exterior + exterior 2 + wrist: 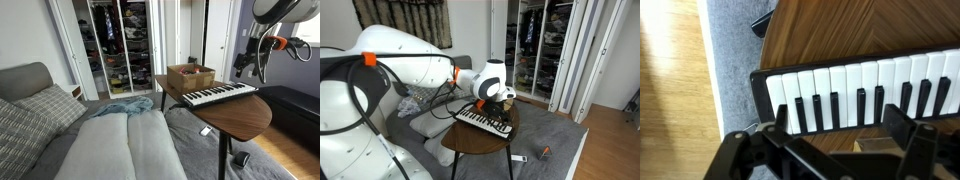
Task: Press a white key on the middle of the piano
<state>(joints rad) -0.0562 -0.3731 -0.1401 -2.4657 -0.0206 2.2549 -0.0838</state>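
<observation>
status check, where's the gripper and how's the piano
gripper open, hovering near piano end, no contact. piano flat on table. box behind it, off the keys.

Wooden table (245, 113) with piano (220, 95) and cardboard box (190, 77)

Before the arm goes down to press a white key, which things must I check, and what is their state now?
1. Gripper above the middle of the piano: not ok; the wrist view shows the keyboard's end.
2. Gripper clear of the keys: ok, it hangs above them.
3. Jaws empty: ok, open.
4. Cardboard box off the keys: ok, it stands behind.
5. Piano wholly on the table: not ok; one end juts over the edge.
6. Piano switched on: cannot tell.
</observation>
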